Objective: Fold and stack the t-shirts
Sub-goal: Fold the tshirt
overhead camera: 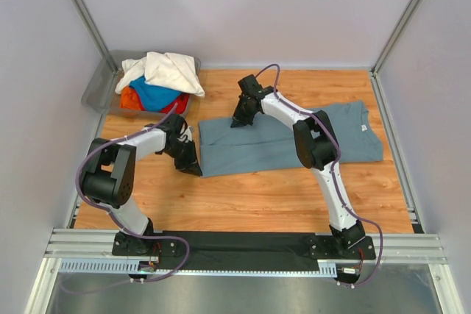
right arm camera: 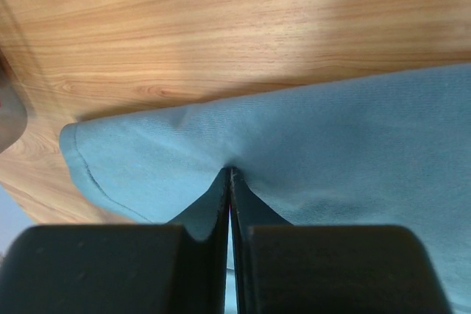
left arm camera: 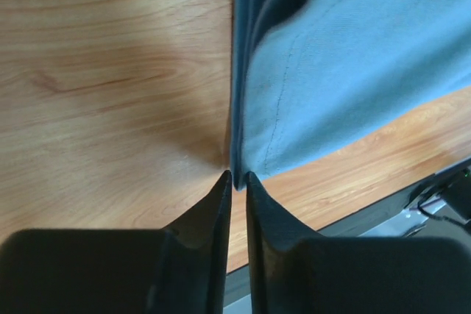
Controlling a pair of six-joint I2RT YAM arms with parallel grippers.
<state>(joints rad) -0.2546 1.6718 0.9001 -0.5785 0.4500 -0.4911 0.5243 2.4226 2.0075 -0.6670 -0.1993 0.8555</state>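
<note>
Slate grey-blue t-shirt (overhead camera: 250, 148) folded flat on counter (overhead camera: 257, 200), left end effector (left arm camera: 238, 176) pinching its corner, right end effector (right arm camera: 229, 172) clamped on its edge

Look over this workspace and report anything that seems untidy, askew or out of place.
The grey bin at the far left holds an unfolded heap: the cream-white shirt spills over its rim, atop the crumpled blue shirt and red-orange shirt. The grey-blue shirt lies flat on the table; nothing looks damaged.
</note>
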